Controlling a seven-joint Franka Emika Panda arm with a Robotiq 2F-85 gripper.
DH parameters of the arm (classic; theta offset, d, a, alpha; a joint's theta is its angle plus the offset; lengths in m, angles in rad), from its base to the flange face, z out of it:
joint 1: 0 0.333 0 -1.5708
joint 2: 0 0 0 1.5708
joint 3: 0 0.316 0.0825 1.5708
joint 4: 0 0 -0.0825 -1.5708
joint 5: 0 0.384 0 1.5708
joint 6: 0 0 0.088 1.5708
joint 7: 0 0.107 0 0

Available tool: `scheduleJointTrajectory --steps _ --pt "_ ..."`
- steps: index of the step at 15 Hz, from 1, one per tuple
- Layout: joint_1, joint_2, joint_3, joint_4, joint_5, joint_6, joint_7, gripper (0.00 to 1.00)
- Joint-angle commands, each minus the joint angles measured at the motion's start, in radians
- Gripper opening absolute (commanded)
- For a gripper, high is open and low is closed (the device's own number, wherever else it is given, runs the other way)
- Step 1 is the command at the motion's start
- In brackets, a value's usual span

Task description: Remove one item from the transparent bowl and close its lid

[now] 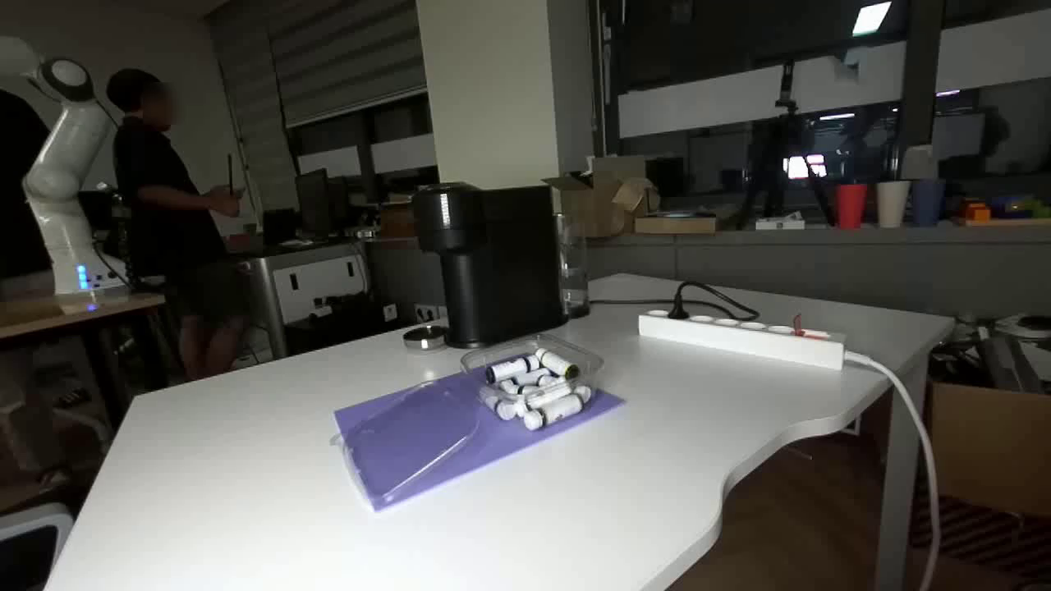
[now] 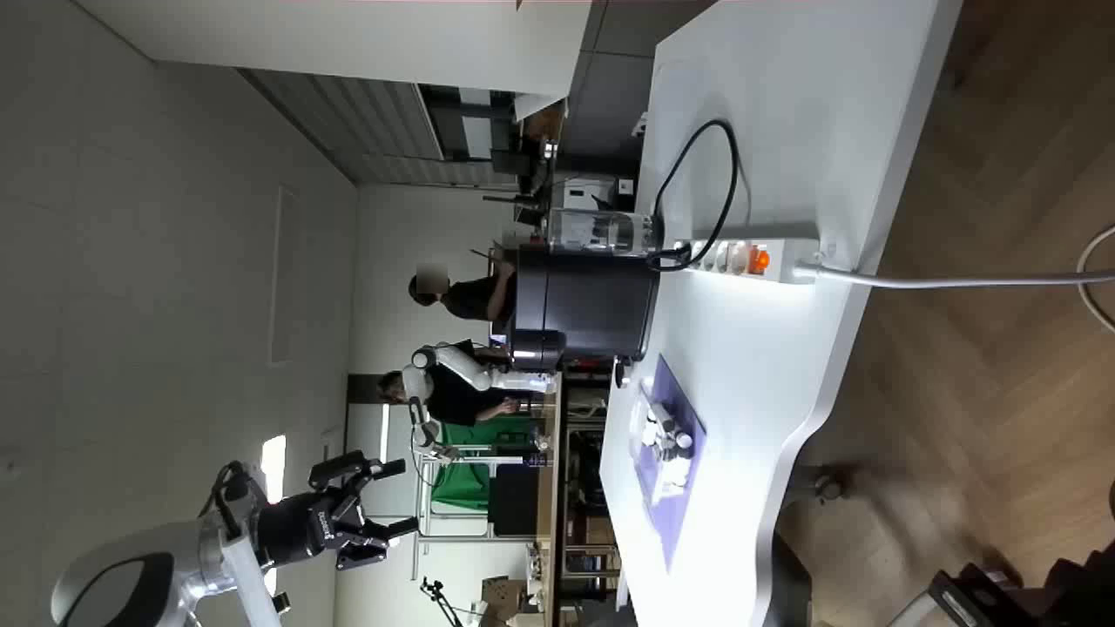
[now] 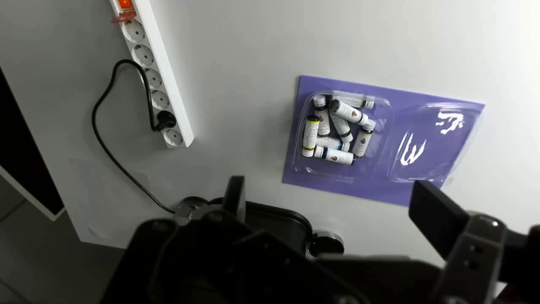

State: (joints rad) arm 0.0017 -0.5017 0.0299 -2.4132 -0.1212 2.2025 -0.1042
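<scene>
White table [image 3: 236, 105] is stretching between the power strip [image 3: 158, 80] and the purple mat [image 3: 371, 191], whose edge the lid [image 3: 432, 141] is crossing. Up there the gripper [image 2: 402, 498] is hanging, jaws wide apart. On the mat, beside the lid, the clear bowl [image 3: 333, 172] is holding bottles [image 3: 341, 126].

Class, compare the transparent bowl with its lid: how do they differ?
The transparent bowl holds several small bottles; the lid bears none. The bowl has raised walls, while the lid looks flatter. The bowl sits within the purple mat, whereas the lid juts past its edge. Both are clear, with rounded corners.
</scene>
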Motion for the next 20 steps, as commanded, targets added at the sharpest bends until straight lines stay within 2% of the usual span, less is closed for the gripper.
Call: scheduleJointTrajectory --steps 1,19,20 --pt "0.008 0.0 -0.006 0.002 -0.004 -0.002 0.003 1.0" --pt "0.008 0.0 -0.006 0.002 -0.004 -0.001 0.003 1.0" --pt "0.007 0.025 -0.005 0.009 -0.028 0.03 -0.02 1.0"
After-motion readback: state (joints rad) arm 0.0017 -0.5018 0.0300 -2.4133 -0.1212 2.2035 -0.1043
